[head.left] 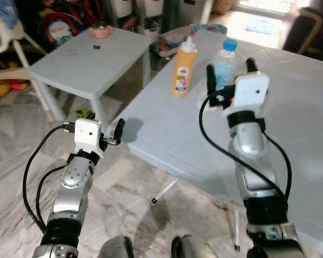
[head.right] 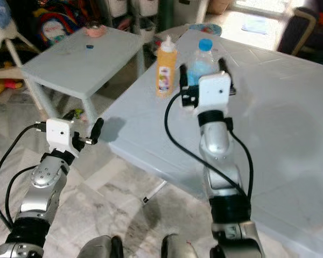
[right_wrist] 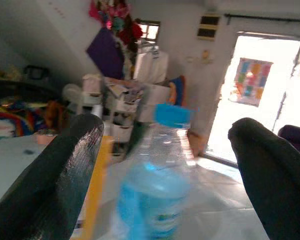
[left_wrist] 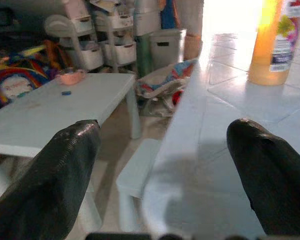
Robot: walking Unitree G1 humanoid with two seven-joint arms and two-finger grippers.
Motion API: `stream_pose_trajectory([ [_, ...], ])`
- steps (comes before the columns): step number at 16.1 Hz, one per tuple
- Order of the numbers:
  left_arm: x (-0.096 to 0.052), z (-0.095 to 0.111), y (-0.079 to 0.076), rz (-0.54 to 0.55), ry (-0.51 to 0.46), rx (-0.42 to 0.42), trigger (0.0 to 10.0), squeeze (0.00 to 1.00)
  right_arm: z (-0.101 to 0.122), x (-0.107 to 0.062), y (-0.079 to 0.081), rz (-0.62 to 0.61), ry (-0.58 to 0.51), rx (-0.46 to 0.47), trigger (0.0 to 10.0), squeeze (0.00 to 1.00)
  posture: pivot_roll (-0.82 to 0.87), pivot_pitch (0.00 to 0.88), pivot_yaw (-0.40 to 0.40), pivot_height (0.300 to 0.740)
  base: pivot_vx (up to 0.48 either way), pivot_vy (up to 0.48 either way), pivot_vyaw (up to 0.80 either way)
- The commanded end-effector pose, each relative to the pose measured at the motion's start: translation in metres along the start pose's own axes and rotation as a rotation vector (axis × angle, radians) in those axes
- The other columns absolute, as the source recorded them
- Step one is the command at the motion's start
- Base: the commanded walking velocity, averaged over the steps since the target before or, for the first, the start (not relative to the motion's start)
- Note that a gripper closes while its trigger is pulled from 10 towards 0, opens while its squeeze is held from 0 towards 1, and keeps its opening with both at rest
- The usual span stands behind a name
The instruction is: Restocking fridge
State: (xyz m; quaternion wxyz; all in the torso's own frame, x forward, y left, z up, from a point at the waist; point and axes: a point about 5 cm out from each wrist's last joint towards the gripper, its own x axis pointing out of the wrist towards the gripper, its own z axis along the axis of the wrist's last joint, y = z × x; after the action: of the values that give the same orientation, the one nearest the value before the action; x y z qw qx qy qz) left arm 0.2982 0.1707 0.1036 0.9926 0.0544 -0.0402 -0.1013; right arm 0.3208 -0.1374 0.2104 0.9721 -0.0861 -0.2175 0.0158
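Spread-fingered right claw [head.left: 229,71] just short of the water bottle [right_wrist: 157,195] on the table [head.left: 290,123], orange bottle [head.left: 183,69] beside; left claw [left_wrist: 165,165] likewise spread

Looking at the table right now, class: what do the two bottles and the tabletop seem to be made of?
Water bottle: clear, glossy plastic, see-through with a blue cap.
Orange bottle: probably translucent plastic; orange contents glow through, printed label, white nozzle.
Table: likely moulded plastic, pale and matt with a faint grid pattern.
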Motion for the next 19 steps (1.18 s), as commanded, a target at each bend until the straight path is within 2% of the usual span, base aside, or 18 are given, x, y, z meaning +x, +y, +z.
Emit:
stream_pose_trajectory([
  [1,0.003,0.003,-0.002,-0.006,-0.011,0.003,10.0,0.0,-0.002,0.004,-0.008,-0.027,0.01,0.001,10.0,0.0,-0.05,0.08,-0.025,0.74,0.0,0.0,-0.46],
  [6,0.0,0.001,-0.001,0.002,-0.004,0.008,10.0,0.0,0.003,0.025,-0.01,0.026,-0.027,-0.037,10.0,0.0,-0.05,0.085,-0.024,0.74,0.0,0.0,0.0],
  [8,-0.002,0.001,0.003,0.012,0.002,0.018,10.0,0.0,0.004,0.039,-0.013,0.038,-0.021,-0.025,10.0,0.0,-0.03,0.092,-0.023,0.74,0.0,0.0,0.0],
  [12,-0.004,0.0,0.006,0.013,0.01,0.026,10.0,0.0,0.005,0.054,-0.016,0.036,-0.014,-0.029,10.0,0.0,-0.02,0.098,-0.02,0.74,0.0,0.0,0.0],
  [16,-0.004,0.0,0.007,0.007,0.016,0.034,10.0,0.0,0.001,0.068,-0.018,0.027,0.035,0.026,10.0,0.0,-0.02,0.103,-0.015,0.74,0.0,0.0,0.0],
  [17,-0.004,0.0,0.007,0.007,0.017,0.034,10.0,0.0,0.001,0.071,-0.018,0.029,0.046,0.035,9.2,0.0,-0.02,0.103,-0.015,0.74,0.0,0.0,0.0],
  [18,-0.004,0.0,0.007,0.005,0.018,0.035,10.0,0.0,0.0,0.073,-0.018,0.028,0.059,0.043,2.4,0.0,-0.02,0.103,-0.015,0.74,0.0,0.0,0.0],
  [19,-0.004,0.0,0.007,0.004,0.018,0.036,10.0,0.0,0.0,0.075,-0.017,0.028,0.065,0.057,0.0,0.0,-0.01,0.106,-0.014,0.74,0.0,0.0,0.0],
])
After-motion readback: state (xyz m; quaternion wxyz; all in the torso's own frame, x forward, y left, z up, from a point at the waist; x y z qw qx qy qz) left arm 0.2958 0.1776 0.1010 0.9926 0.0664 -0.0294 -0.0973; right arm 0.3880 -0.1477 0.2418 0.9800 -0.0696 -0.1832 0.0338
